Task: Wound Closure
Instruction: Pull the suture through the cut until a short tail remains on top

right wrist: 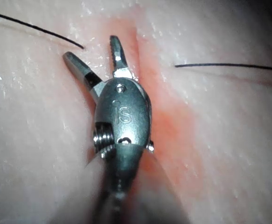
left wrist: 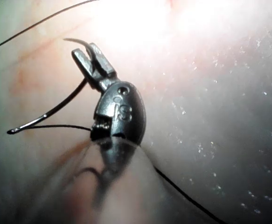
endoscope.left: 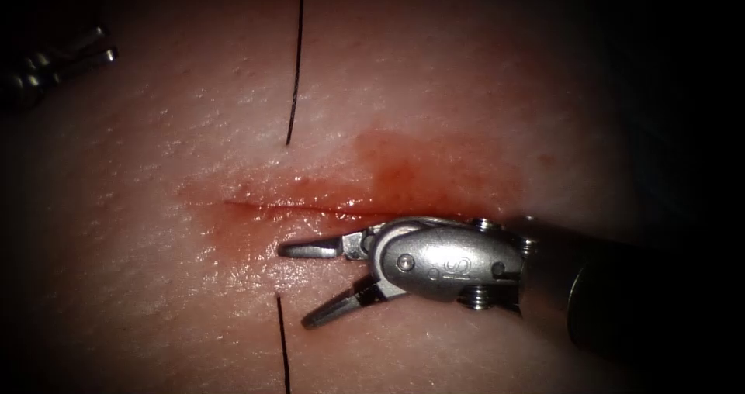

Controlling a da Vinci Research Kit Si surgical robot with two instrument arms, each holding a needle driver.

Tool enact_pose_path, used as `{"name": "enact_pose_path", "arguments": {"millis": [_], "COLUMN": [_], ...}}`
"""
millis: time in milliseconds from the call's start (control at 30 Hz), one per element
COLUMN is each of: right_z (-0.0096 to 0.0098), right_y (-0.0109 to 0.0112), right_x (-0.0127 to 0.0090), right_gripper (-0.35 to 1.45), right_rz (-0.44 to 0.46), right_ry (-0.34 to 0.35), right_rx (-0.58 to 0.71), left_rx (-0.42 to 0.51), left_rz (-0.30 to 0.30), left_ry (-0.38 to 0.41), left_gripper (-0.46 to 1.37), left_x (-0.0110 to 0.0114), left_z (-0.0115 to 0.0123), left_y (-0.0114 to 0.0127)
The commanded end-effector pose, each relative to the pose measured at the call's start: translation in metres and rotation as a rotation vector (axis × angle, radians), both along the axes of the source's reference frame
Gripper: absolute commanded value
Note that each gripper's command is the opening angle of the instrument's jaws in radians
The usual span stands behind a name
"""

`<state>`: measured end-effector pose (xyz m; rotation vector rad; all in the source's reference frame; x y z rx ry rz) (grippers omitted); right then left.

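The tissue (endoscope.left: 466, 91) has a thin horizontal cut (endoscope.left: 295, 205) with red fluid (endoscope.left: 403, 173) around it. Black thread (endoscope.left: 295, 76) enters the tissue just above the cut, and another length (endoscope.left: 282, 347) comes out below it. My right tool (endoscope.left: 292, 285) lies just below the cut, jaws open and empty, pointing left; its open jaws (right wrist: 89, 47) sit between the two thread ends (right wrist: 33, 28). My left tool (endoscope.left: 107, 43) is far off at the upper left, clear of the cut. Its jaws (left wrist: 91, 56) are shut on the curved needle (left wrist: 56, 109) nearer one end; the needle is out of the tissue.
Thread (left wrist: 33, 23) trails loosely over the tissue beside the left tool, and another strand (left wrist: 187, 196) runs along its shaft. The right tool's shaft (endoscope.left: 621, 293) comes in low from the right edge.
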<state>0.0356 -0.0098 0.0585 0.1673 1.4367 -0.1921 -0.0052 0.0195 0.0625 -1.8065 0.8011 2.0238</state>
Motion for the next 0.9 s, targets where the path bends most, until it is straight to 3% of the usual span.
{"name": "enact_pose_path", "arguments": {"millis": [33,467,900], "right_z": [0.0001,0.0006,0.0004], "right_y": [-0.0001,-0.0013,-0.0013], "right_x": [0.0003,0.0027,0.0028], "right_gripper": [1.31,1.23,1.19], "right_rz": [-0.005,-0.033,-0.041], "right_ry": [0.002,0.027,0.034], "right_rx": [-0.001,-0.018,-0.017], "left_rx": [0.001,0.002,0.002], "left_rz": [0.005,0.006,0.005], "left_ry": [0.001,0.0,0.0], "left_gripper": [-0.35,-0.35,-0.35], "left_x": [0.0,0.0001,0.0001], "left_z": [0.0,-0.0001,-0.0001], "left_y": [0.0,0.0001,0.0001]}}
